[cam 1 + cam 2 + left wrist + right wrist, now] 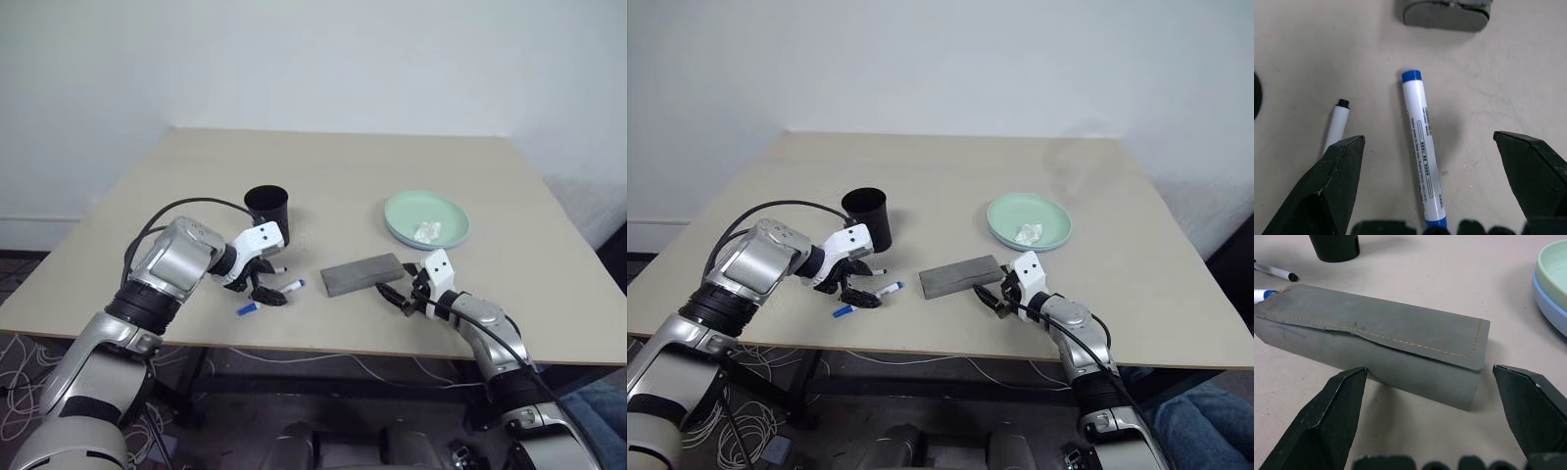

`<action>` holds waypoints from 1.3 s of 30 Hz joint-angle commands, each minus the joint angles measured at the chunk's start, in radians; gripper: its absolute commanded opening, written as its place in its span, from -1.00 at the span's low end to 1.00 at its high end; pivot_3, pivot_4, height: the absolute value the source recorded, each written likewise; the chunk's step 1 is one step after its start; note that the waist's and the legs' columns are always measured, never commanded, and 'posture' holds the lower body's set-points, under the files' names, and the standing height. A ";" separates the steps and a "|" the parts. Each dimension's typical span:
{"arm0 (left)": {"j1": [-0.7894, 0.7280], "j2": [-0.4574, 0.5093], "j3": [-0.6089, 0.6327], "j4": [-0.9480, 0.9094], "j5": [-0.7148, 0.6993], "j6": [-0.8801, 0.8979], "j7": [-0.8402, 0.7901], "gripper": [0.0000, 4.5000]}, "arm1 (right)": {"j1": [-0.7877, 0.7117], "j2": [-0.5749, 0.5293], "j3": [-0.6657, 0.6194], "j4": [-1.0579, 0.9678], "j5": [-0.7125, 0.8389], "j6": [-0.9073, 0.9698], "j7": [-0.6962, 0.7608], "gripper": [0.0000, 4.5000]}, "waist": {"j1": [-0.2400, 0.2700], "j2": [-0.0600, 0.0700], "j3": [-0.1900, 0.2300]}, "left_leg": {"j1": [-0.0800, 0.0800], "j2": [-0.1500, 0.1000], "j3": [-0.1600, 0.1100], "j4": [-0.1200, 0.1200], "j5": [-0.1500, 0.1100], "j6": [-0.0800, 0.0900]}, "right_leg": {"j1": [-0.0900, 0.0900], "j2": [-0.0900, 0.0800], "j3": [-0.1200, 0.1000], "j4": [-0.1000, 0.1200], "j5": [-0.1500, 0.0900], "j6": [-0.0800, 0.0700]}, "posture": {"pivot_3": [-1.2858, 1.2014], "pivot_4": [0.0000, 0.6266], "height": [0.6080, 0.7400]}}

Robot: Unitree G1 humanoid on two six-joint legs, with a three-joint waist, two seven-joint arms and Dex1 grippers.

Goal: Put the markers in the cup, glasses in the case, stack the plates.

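A blue-capped marker (1422,147) lies on the table between the open fingers of my left gripper (265,291), which hovers just above it. Beside it lies a second marker (1337,125) with a black tip. The black cup (266,210) stands upright just behind them. The grey case (362,273) lies shut in the middle. My right gripper (399,297) is open at the case's near right end, not touching it. The mint plate (427,213) sits on the light blue plate (1547,301). The glasses are out of view.
A small crumpled white thing (427,231) lies on the mint plate. The beige table (333,166) has bare room behind the cup and plates. Its front edge runs close under both grippers. Cables lie on the floor at the left.
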 commanded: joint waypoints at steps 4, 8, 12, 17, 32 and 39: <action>-0.061 0.017 -0.019 0.008 0.027 0.045 -0.040 0.99 | -0.020 -0.003 -0.023 -0.022 0.004 -0.023 -0.002 1.00 | 0.000 0.000 0.000 | 0.000 0.000 0.000 0.000 0.000 0.000 | 0.000 0.000 0.000 0.000 0.000 0.000 | 0.03 -1.00 1.00; -0.062 0.023 -0.035 0.001 0.039 0.056 -0.055 0.99 | -0.019 -0.001 -0.024 -0.021 0.005 -0.023 -0.005 1.00 | 0.000 0.000 0.000 | 0.000 0.000 0.000 0.000 0.000 0.000 | 0.000 0.000 0.000 0.000 0.000 0.000 | 0.03 -1.00 1.00; -0.042 0.006 -0.044 -0.006 0.040 0.076 -0.047 0.99 | -0.018 0.006 -0.024 -0.020 0.005 -0.025 -0.011 1.00 | 0.000 0.000 0.000 | 0.000 0.000 0.000 0.000 0.000 0.000 | 0.000 0.000 0.000 0.000 0.000 0.000 | 0.03 -1.00 1.00; -0.024 -0.017 -0.053 0.003 0.054 0.073 -0.024 0.99 | -0.018 0.010 -0.024 -0.016 0.003 -0.027 -0.015 1.00 | 0.000 0.000 0.000 | 0.000 0.000 0.000 0.000 0.000 0.000 | 0.000 0.000 0.000 0.000 0.000 0.000 | 0.03 -1.00 1.00; 0.022 -0.009 -0.056 0.002 0.089 0.027 0.014 -0.47 | -0.033 0.012 -0.022 0.005 0.000 -0.040 -0.015 1.00 | 0.000 0.000 0.000 | 0.001 0.000 0.000 0.000 0.001 0.002 | 0.000 0.000 0.001 0.000 0.000 0.000 | 0.03 -1.00 1.00; 0.020 0.003 -0.038 -0.008 0.087 -0.013 0.012 -0.97 | -0.037 0.014 -0.021 0.013 0.000 -0.046 -0.013 1.00 | 0.000 0.000 0.000 | 0.001 0.000 0.000 0.000 0.001 0.002 | 0.000 0.000 0.001 0.000 0.000 0.000 | 0.03 -1.00 1.00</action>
